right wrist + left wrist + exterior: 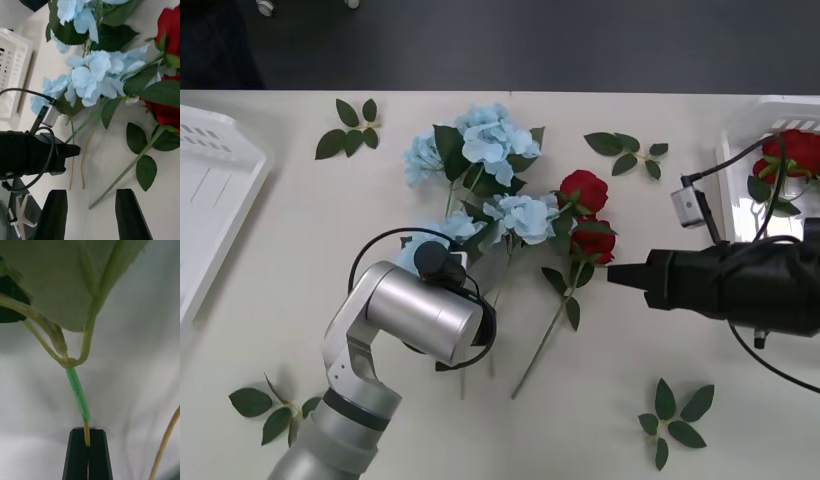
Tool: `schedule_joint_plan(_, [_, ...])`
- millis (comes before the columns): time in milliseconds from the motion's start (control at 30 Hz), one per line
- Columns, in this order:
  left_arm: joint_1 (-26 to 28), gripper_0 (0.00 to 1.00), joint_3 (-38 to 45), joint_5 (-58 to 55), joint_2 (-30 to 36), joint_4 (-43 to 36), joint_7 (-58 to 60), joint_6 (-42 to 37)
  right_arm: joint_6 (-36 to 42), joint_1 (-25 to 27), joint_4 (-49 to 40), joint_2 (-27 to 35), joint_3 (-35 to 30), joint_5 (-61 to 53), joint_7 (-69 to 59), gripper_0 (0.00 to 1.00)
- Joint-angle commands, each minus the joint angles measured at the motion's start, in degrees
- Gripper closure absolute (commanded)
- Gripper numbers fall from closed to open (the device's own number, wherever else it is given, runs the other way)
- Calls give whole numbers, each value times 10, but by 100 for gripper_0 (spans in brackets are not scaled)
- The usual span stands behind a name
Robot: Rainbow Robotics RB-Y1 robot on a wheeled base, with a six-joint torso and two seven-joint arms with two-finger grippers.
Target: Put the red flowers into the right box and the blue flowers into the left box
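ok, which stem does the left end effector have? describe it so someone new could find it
Start at the pile of blue flowers mid-table. The left end effector sits at the pile's near edge, shut on a hydrangea stem. That stem has a green-wrapped section turning bare tan at the tip, unlike the long all-green rose stem beside it.

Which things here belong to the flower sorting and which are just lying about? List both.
Belong to the job:
- blue flowers
- red flowers, two on the table, more in the right box
- left box
- left gripper, shut on a blue flower stem
- right gripper, open near the roses

Just lying about:
- leaf sprigs, scattered around the table
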State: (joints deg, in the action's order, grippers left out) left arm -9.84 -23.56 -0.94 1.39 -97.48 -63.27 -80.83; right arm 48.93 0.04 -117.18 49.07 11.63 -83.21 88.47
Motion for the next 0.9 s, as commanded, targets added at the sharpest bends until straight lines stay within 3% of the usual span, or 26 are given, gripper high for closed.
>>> schedule_joint_plan(33, [-17, 100, -8, 7, -2, -4, 31, 6, -19, -12, 1, 9, 15, 12, -3, 62])
schedule_joint_plan(433, [-15, 100, -14, -21, 56, -116, 36, -3, -37, -74, -3, 31, 95, 108, -204, 62])
schedule_joint_plan(900, [42, 100, 33, -81, 190, -376, 48, -70, 42, -148, -3, 27, 135, 217, -464, 63])
